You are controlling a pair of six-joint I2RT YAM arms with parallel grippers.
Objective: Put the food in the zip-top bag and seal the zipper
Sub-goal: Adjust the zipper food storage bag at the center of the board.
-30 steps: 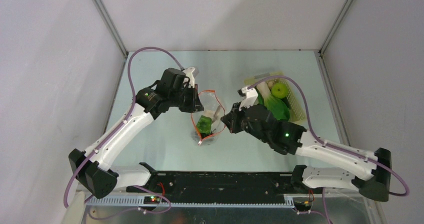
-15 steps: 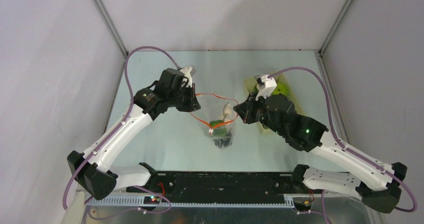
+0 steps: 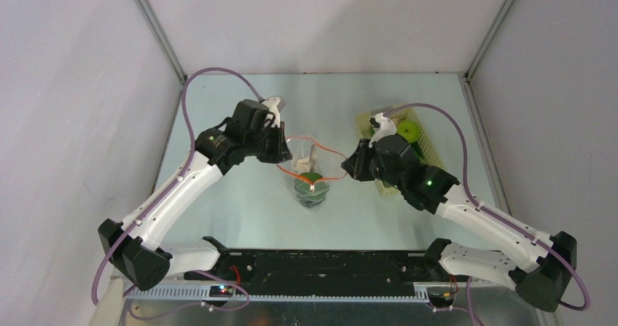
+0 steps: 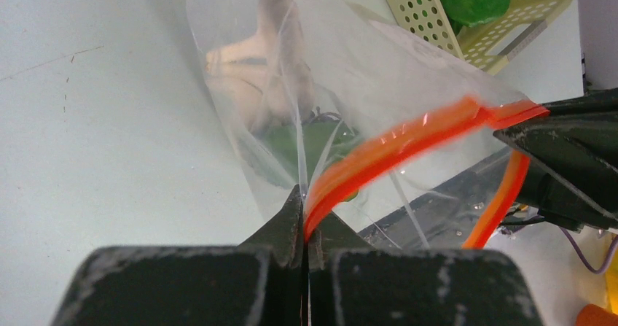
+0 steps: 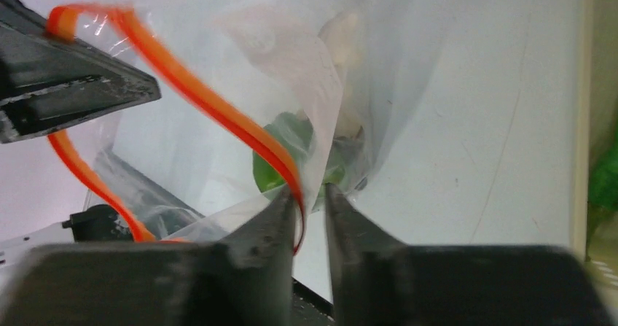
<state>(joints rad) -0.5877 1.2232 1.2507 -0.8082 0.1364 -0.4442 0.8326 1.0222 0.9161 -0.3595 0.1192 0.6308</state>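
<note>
Left pincer [image 4: 304,198] clamps the orange zipper [image 4: 408,140] of the crinkly bag [image 4: 350,56]; right pincer [image 5: 310,195] slightly parted around it.

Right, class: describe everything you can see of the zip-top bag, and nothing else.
The bag is clear, crinkly plastic with an orange-red zipper round its open mouth. The mouth is stretched between the arms. The left gripper is shut on the zipper, and at the other side the strip runs between the slightly parted jaws of the right gripper. Inside lie a pale mushroom, a green item and something dark at the bottom.
</note>
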